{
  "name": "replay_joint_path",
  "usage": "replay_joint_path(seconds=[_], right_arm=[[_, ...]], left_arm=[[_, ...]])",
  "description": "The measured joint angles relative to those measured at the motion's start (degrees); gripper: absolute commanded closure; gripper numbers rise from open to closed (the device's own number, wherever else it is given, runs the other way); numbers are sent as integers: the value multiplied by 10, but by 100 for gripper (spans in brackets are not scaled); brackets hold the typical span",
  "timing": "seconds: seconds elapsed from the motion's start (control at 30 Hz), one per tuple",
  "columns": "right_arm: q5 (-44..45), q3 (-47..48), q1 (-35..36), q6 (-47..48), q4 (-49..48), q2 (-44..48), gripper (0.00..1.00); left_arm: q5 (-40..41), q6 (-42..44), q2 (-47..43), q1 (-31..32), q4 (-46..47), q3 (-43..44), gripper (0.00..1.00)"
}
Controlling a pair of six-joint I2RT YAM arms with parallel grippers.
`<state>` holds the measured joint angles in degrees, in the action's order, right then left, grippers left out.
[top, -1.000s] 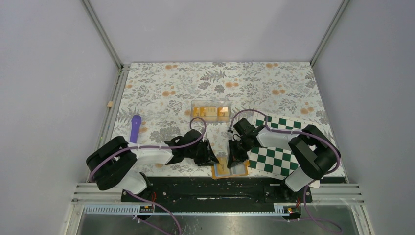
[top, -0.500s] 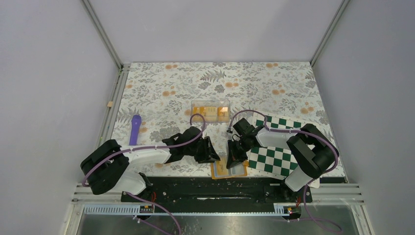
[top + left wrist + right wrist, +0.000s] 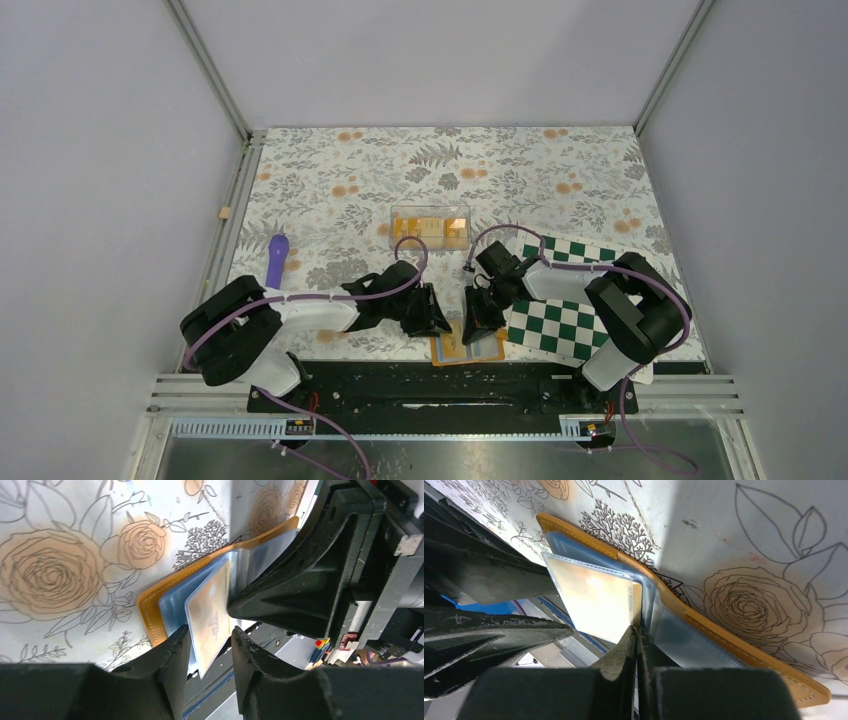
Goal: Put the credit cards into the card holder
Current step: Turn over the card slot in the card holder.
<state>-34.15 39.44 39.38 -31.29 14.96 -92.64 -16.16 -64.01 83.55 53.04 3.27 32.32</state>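
The orange card holder (image 3: 467,348) lies open by the near table edge, its light-blue pockets (image 3: 175,605) facing up. One pocket leaf stands up with a credit card (image 3: 212,607) inside it, also seen in the right wrist view (image 3: 591,600). My left gripper (image 3: 432,318) straddles that leaf, and its fingers (image 3: 210,632) stand apart with a gap on one side. My right gripper (image 3: 480,318) is shut (image 3: 636,629), its tips touching the holder's inner fold beside the card. More credit cards (image 3: 431,229) lie in a clear box.
The clear plastic box (image 3: 394,226) sits mid-table beyond the grippers. One green-and-white chequered board lies under and behind the right arm. A purple object (image 3: 277,258) rests at the left. The black rail (image 3: 400,385) runs just beside the holder.
The left arm's shoulder swayed left and came back. Both grippers stay at the card holder, and their jaws have not visibly changed.
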Motion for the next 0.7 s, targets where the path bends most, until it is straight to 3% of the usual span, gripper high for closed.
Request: replay_joint_path(seconds=[0.23, 0.37, 0.53, 0.7], right_arm=[[0, 0, 0, 0, 0, 0, 100], [-1, 0, 0, 0, 0, 0, 100], [0, 0, 0, 0, 0, 5, 90], [15, -1, 0, 5, 3, 30, 77]], left_arm=[[-3, 0, 20, 12, 12, 14, 74], [-4, 0, 32, 16, 10, 21, 99], [1, 9, 34, 17, -26, 46, 100], [33, 40, 18, 19, -135, 93, 100]])
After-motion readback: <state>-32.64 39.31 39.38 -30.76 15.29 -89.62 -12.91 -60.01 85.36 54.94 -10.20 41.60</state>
